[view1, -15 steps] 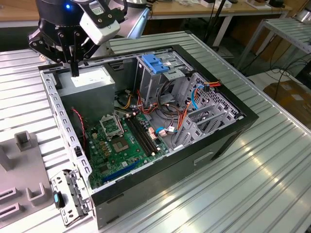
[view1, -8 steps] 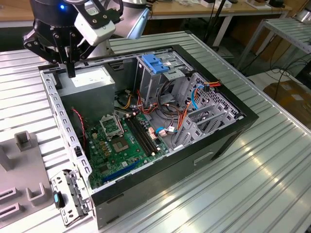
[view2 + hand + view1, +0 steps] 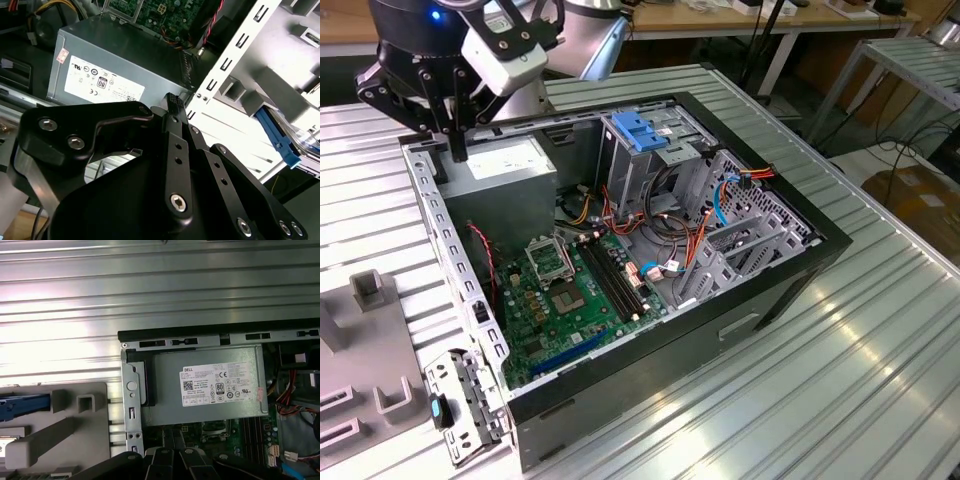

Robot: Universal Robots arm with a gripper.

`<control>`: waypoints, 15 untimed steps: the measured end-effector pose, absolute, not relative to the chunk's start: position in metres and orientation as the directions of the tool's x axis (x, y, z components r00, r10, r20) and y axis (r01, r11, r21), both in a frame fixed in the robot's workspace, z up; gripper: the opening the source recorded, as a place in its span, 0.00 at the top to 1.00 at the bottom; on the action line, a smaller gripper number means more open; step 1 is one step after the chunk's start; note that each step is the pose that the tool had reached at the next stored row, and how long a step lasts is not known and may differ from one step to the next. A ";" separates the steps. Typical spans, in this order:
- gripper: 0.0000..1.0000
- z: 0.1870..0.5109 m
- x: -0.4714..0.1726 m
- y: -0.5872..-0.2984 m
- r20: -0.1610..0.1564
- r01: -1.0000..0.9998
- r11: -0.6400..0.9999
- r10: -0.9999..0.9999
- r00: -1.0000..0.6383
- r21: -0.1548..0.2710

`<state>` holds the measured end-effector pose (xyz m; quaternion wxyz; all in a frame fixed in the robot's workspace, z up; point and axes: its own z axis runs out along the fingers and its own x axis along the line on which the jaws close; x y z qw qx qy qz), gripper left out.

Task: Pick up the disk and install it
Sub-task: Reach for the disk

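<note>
My gripper [image 3: 455, 148] hangs over the back corner of the open computer case [image 3: 790, 270], at the exterior view's left, just above the grey power supply box [image 3: 505, 170]. Its black fingers [image 3: 172, 101] look shut with nothing between them. The disk shows only in part: a blue side rail [image 3: 24, 406] lies on the grey fixture [image 3: 80, 430] outside the case, and in the second wrist view the blue rail [image 3: 277, 136] is off to the gripper's side. The upright metal drive cage [image 3: 635, 170] with its blue handle [image 3: 640, 130] stands in the middle of the case.
The motherboard [image 3: 565, 300] lies on the case floor, with red, orange and blue cables [image 3: 695, 240] beside the cage. The grey fixture [image 3: 365, 340] with raised posts sits at the exterior view's left, on a ribbed metal table [image 3: 840, 390]. A metal bracket [image 3: 465, 410] hangs at the case's near corner.
</note>
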<state>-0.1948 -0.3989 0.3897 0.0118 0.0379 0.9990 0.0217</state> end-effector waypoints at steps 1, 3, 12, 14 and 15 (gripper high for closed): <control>0.89 0.390 -0.196 -0.399 -0.022 0.075 0.996 0.076 -0.997 0.044; 0.89 0.390 -0.198 -0.399 -0.022 0.075 0.996 0.076 -0.997 0.044; 0.89 0.389 -0.207 -0.399 -0.022 0.075 0.996 0.076 -0.997 0.044; 0.89 0.389 -0.208 -0.399 -0.022 0.075 0.996 0.076 -0.997 0.044; 0.89 0.389 -0.209 -0.399 -0.022 0.075 0.996 0.076 -0.997 0.044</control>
